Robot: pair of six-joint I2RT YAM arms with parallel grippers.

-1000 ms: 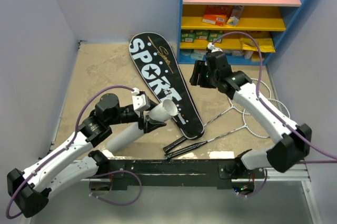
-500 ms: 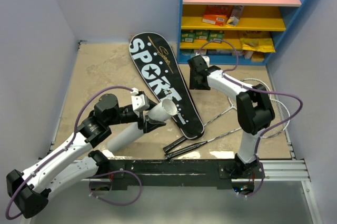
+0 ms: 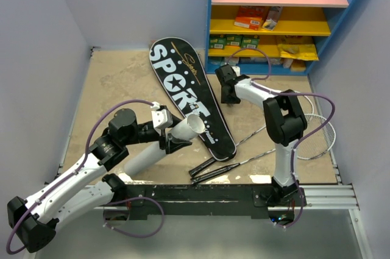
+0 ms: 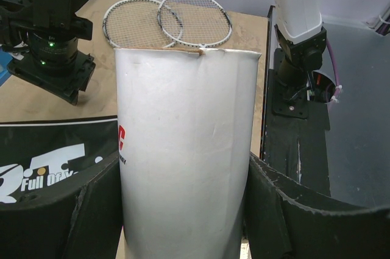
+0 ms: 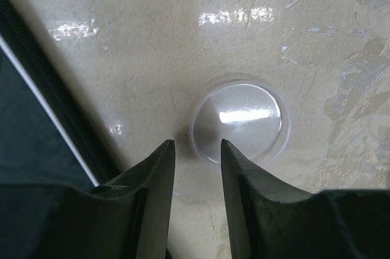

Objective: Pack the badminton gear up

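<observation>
Left wrist, left hand (image 4: pixel 183 210) clasping white tube (image 4: pixel 183 119), right hand (image 5: pixel 196 146) closing just above clear lid (image 5: pixel 241 122).

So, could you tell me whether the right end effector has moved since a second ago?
Yes. The right end effector has shifted down, closer to the table.

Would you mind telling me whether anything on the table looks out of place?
A round translucent cap lies alone on the table beside the black bag, while the white tube looks open-ended; possibly its lid.
</observation>
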